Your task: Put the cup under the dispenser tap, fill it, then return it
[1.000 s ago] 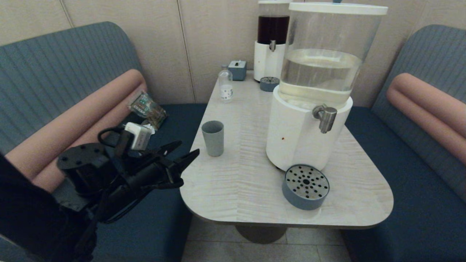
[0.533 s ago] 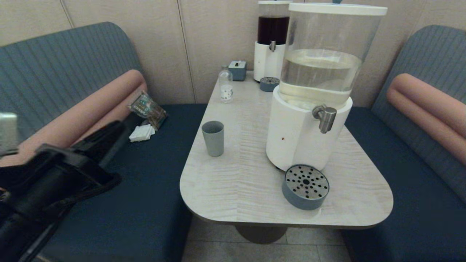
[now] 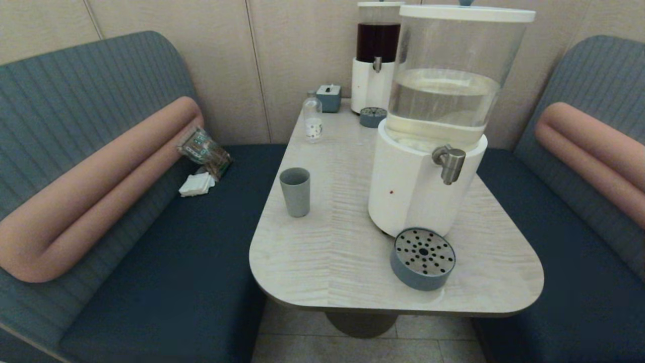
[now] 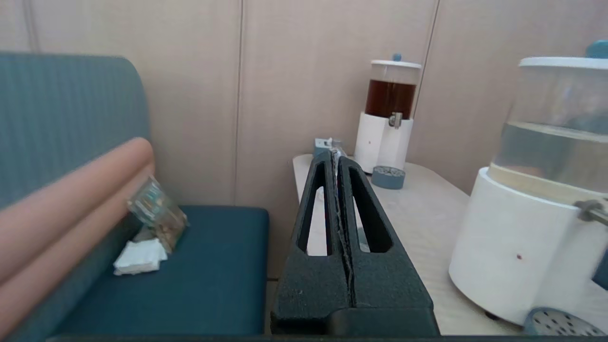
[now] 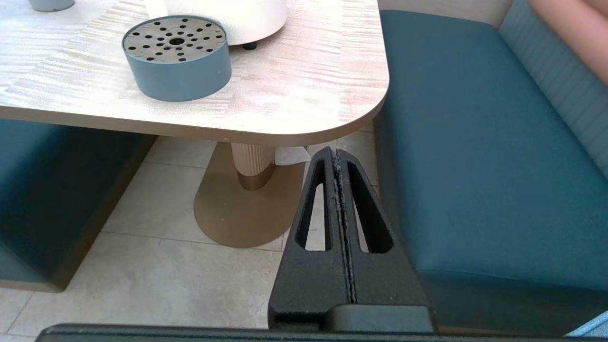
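The grey-blue cup (image 3: pixel 295 191) stands upright on the table's left side, with nothing holding it. The steel dispenser tap (image 3: pixel 450 162) juts from the white base of the large clear-tank dispenser (image 3: pixel 428 176), with a perforated blue drip tray (image 3: pixel 423 258) in front of and below it. Neither arm shows in the head view. My left gripper (image 4: pixel 335 154) is shut and empty, held off the table's left edge and pointing along it; its fingers hide most of the cup. My right gripper (image 5: pixel 336 152) is shut and empty, low over the floor beside the table's front right corner.
At the table's back stand a small clear bottle (image 3: pixel 312 120), a grey box (image 3: pixel 329 97) and a smaller dark-liquid dispenser (image 3: pixel 375 60) with its own drip tray (image 3: pixel 373 116). Blue benches flank the table; a snack bag (image 3: pixel 204 151) and napkins (image 3: pixel 196 184) lie on the left bench.
The left arm drew back from beside the table's left edge and rose out of the head view. The cup has stayed where it was.
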Available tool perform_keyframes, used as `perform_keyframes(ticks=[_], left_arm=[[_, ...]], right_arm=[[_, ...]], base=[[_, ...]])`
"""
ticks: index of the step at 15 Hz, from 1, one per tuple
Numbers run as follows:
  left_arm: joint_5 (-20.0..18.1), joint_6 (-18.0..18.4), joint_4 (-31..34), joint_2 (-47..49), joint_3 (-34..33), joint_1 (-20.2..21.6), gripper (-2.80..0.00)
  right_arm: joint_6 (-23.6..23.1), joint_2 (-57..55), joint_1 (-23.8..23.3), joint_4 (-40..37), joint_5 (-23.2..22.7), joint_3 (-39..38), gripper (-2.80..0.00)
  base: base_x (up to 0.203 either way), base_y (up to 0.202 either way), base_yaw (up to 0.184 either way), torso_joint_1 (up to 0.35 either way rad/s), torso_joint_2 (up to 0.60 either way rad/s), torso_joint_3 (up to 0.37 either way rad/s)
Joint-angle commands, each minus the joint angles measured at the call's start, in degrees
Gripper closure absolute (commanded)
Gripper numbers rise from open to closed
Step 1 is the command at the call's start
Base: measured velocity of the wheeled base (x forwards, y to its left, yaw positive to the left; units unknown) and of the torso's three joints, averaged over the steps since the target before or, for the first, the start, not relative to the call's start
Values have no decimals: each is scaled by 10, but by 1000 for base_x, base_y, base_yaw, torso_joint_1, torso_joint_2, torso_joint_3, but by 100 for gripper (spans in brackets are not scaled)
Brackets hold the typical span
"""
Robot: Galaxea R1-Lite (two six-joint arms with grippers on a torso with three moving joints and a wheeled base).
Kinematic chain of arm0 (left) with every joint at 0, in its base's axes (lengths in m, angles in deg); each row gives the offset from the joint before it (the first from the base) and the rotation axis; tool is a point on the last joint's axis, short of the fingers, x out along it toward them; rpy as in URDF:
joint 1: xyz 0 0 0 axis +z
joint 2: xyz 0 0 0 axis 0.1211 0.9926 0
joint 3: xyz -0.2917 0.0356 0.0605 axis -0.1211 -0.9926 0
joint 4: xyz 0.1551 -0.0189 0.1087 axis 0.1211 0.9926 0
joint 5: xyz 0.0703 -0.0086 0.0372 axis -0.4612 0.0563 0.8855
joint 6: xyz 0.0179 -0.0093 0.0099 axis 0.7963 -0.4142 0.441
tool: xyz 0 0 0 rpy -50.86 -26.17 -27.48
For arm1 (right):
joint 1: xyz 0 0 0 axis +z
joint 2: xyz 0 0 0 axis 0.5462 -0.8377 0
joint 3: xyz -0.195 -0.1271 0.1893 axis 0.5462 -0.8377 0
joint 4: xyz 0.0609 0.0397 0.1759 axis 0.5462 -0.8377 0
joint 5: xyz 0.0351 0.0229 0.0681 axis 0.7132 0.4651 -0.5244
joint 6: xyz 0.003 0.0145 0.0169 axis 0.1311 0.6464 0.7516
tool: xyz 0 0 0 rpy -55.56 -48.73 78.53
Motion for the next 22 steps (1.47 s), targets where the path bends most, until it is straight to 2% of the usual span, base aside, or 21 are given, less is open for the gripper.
perform_keyframes(ticks=[1, 4, 6, 9, 12, 13, 15, 18, 19, 22], left_arm=[[-11, 3, 154, -154, 27, 8, 0], [-34, 19, 389, -286, 72, 12, 0], [-70, 35, 454, -347, 71, 24, 0], [-100, 66, 531, -432, 16, 30, 0], [-103, 87, 538, -439, -70, 31, 0], [-100, 92, 557, -439, -77, 31, 0], [-82, 103, 583, -439, -75, 32, 0], [-18, 127, 643, -439, -75, 32, 0], [-9, 133, 672, -439, -74, 32, 0], [-8, 125, 664, -439, -75, 32, 0]], right_arm=[[0, -1, 0, 1, 0, -1, 0], [0, -1, 0, 0, 0, -1, 0], [0, -1, 0, 0, 0, -1, 0], [0, -1, 0, 1, 0, -1, 0], [0, -1, 0, 0, 0, 0, 0], [0, -1, 0, 1, 0, -1, 0], [0, -1, 0, 0, 0, -1, 0], [0, -1, 0, 0, 0, -1, 0], [0, -1, 0, 0, 0, -1, 0], [0, -1, 0, 1, 0, -1, 0]], base=[[0, 0, 0, 0, 0, 0], [0, 0, 0, 0, 0, 0], [0, 0, 0, 0, 0, 0], [0, 0, 0, 0, 0, 0], [0, 0, 0, 0, 0, 0], [0, 0, 0, 0, 0, 0], [0, 0, 0, 0, 0, 0], [0, 0, 0, 0, 0, 0], [0, 0, 0, 0, 0, 0], [0, 0, 0, 0, 0, 0]])
